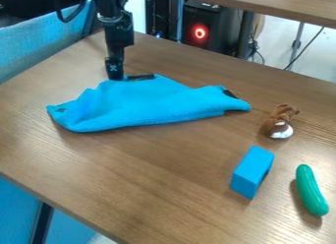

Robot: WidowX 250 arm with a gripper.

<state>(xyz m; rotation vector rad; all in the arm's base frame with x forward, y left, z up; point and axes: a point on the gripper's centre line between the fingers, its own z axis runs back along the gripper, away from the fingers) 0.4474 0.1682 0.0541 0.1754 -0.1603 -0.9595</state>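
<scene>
The black two-finger gripper (115,76) is down at the far edge of the crumpled bright-blue cloth (141,104), left of centre on the brown wood-grain table (151,176); whether it pinches the fabric, I cannot tell.

Matt blue cloth (148,104); glossy green plastic cucumber (310,190).
</scene>
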